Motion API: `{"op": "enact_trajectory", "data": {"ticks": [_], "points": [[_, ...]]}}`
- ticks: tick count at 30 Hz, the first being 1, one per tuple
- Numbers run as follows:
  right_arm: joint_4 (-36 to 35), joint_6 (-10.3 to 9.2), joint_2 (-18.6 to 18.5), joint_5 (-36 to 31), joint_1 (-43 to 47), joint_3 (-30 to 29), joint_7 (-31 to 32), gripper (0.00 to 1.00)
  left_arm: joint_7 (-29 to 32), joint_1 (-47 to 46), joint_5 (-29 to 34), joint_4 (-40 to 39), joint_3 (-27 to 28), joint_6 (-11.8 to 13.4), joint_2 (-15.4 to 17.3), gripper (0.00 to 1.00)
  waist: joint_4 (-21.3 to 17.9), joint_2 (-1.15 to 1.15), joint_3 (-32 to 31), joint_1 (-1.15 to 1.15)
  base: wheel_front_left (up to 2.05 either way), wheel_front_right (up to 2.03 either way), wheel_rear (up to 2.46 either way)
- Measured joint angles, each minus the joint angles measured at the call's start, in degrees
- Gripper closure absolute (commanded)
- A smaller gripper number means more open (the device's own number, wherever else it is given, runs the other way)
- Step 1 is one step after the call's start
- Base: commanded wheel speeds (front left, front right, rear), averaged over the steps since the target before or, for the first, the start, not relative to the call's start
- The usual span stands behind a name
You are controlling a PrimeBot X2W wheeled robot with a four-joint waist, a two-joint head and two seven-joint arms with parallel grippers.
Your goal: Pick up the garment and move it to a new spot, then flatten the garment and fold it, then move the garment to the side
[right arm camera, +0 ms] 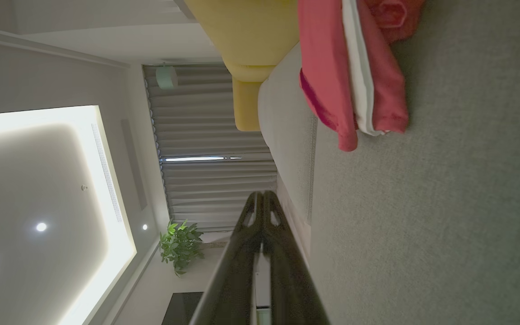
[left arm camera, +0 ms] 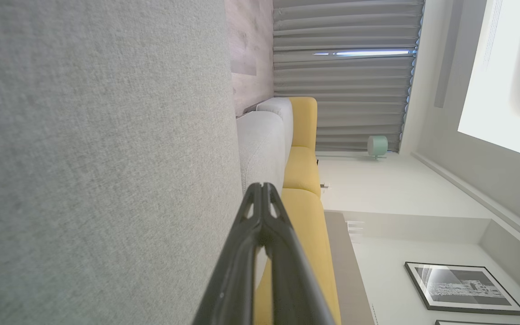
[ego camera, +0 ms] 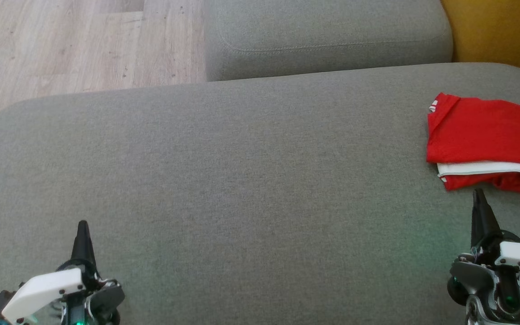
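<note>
Garment [ego camera: 481,131] was seen lying folded at the far right corner of the grey seat cushion [ego camera: 242,158], partly cut off by the edge of the head view. In that view wooden floor [ego camera: 61,45] was shown beyond the cushion's far left corner, a second grey cushion [ego camera: 323,36] beyond its far edge, and yellow upholstery [ego camera: 499,31] beyond its far right corner. In the right wrist view the garment's stacked layers were seen edge-on, along with a potted plant [right arm camera: 181,246] and three ceiling spotlights [right arm camera: 41,227]. In the left wrist view a grey curtain [left arm camera: 341,90], a mint lamp [left arm camera: 377,145] and a framed picture [left arm camera: 463,289] were shown.

One garment, two grey cushions and two end effectors were counted. The left end effector [ego camera: 82,224] was held over the seat cushion's near left corner. The right end effector [ego camera: 479,192] was held over its near right part, just beside the garment's near edge, and a gap between them was shown in the right wrist view. Both were pressed together at the tips, with nothing pinched.

The garment was red and folded into a rough rectangle. A white band was seen along its near edge, a bunched red layer beneath that, and white trim at its far left corner.
</note>
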Motion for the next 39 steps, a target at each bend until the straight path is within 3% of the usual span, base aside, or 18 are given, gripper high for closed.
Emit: {"op": "enact_trajectory", "data": {"ticks": [39], "points": [[0.02, 0.00, 0.11, -0.10, 0.00, -0.62, 0.58, 1.00, 0.54, 0.00, 0.10, 0.01, 1.11, -0.01, -0.51, 1.00, 0.00, 0.00, -0.01, 0.00, 0.00, 0.00, 0.00]]}}
